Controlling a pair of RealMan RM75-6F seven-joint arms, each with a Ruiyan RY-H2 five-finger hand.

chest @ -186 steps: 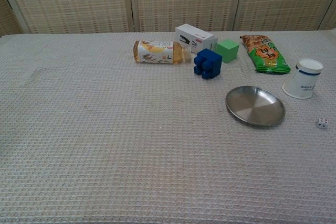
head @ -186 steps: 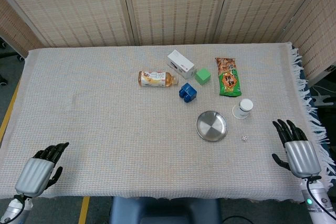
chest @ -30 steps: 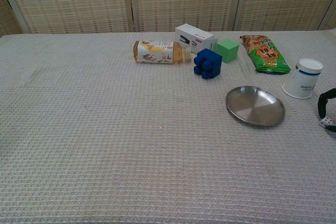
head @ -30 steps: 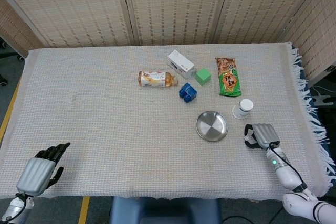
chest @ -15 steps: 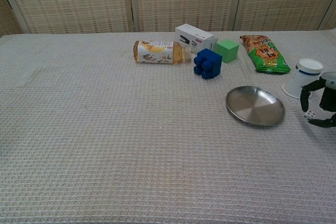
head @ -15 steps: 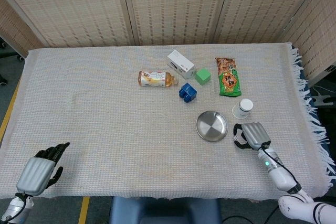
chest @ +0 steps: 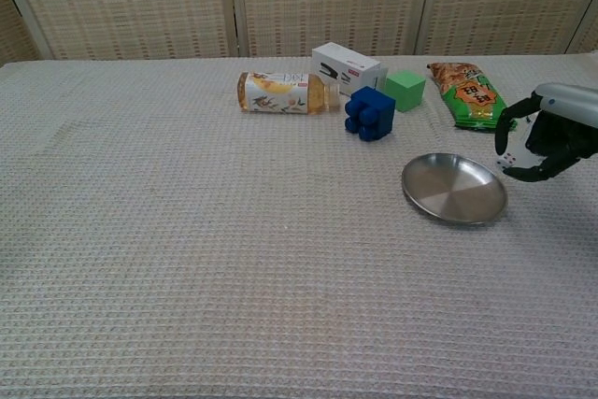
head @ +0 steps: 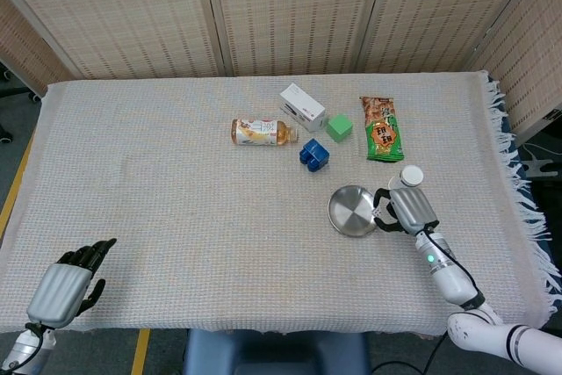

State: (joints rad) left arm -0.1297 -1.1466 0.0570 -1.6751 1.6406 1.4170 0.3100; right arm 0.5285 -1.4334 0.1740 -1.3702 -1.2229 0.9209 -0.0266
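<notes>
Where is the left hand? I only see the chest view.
Observer: Head view shows the left hand by the table's near left corner, holding nothing.
Operator: What's behind the right hand pinching the die?
Observer: A white cup, standing close behind it.
Operator: Is the hand above the steel dish?
Observer: From above, its fingers reach the dish's right rim.

From the head we look steeply down on the whole table (head: 176, 199); from the chest we look low and close across it, sharing its middle and whole far part.
</notes>
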